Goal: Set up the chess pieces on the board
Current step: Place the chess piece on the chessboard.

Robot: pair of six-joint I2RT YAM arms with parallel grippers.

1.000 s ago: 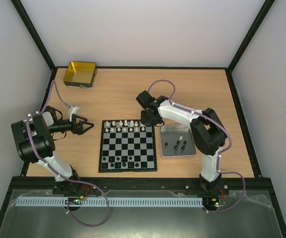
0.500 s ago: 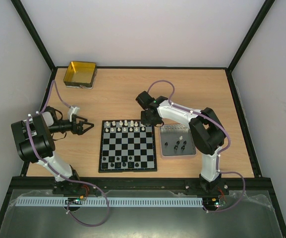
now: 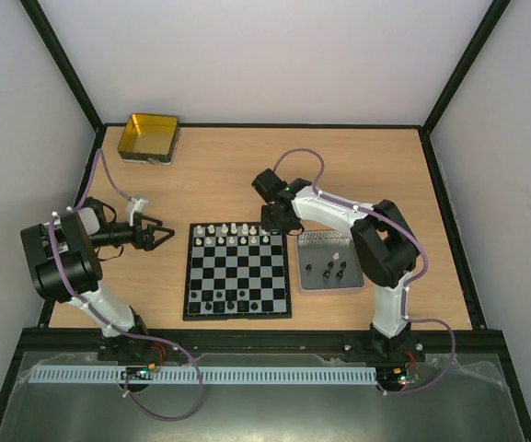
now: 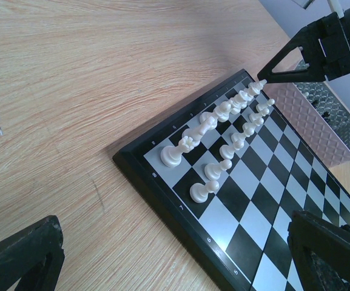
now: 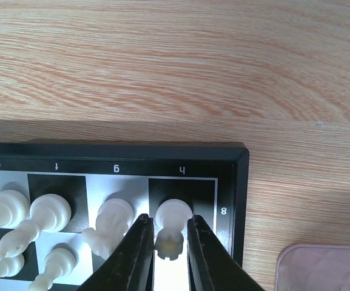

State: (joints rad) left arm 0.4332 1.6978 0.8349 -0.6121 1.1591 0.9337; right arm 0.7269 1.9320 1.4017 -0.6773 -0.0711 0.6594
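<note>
My right gripper [image 5: 165, 248] stood slightly open around the head of a white piece [image 5: 173, 213], low in the wrist view, standing on the board [image 5: 240, 182] at its h8 corner square. The piece stood upright, its long axis vertical and its head toward the frame's bottom edge. If 1 finger clung on release, it could topple onto the neighbouring piece [image 5: 115, 213] just left. My left gripper [image 3: 164, 234] hung spread, left of the board.

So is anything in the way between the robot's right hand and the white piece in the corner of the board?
Nothing visible is. The right hand straddles the white corner piece on the h8 square of the board. The neighbouring white piece stands close beside one finger, but not between hand and piece.
</note>
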